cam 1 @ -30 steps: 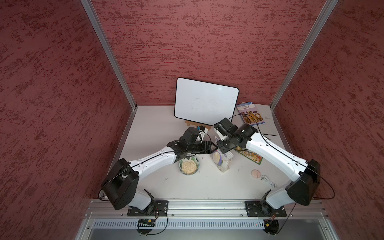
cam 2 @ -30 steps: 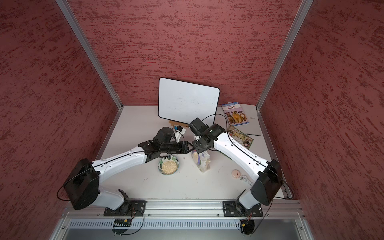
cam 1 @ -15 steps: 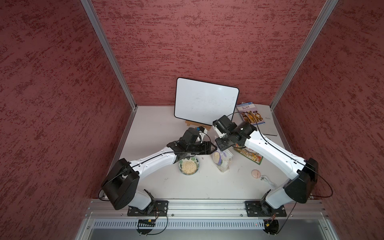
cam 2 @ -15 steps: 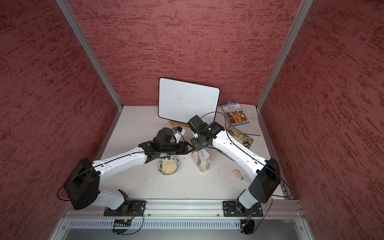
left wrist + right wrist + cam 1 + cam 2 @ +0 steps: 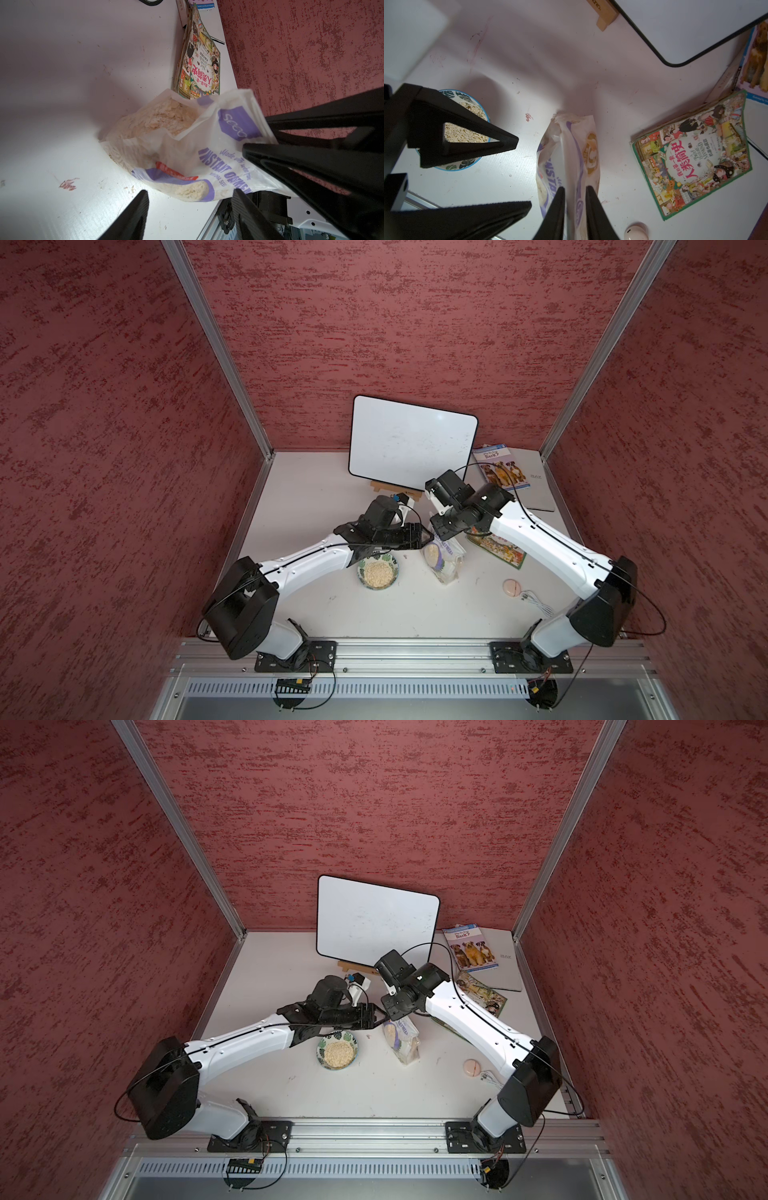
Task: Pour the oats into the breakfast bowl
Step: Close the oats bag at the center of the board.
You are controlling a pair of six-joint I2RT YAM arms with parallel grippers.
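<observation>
oats bag (image 5: 445, 563) stands upright on the counter (image 5: 316, 497), about mid-counter, just to the robot's right of the bowl (image 5: 377, 571), small gap between them, not touching

bag mouth is open; left wrist view shows pale oats (image 5: 166, 118) inside and the lavender print on the front

bowl sits flat on the counter, partly under the left wrist in both top views, with a layer of flakes (image 5: 338, 1052) already in it

right fingers (image 5: 558, 207): nearly together, straddling the bag's top edge with plastic running between them. cannot tell if they're actually clamped on it or just loose around it

left fingers (image 5: 133, 214): spread wide, holding nothing, level with the top of the bag on the bowl side, tips close to the right fingers. in the right wrist view they sit over the bowl

rest of the counter:
- whiteboard (image 5: 411, 443) on a wooden stand (image 5: 382, 486) at the back
- dog book (image 5: 500, 466) back right, on a grey slab (image 5: 540, 489)
- picture book (image 5: 691, 158) flat, to the robot's right of the bag, partly under the right arm
- pink disc (image 5: 512, 587) front right, white cable (image 5: 536, 601) just beside it
</observation>
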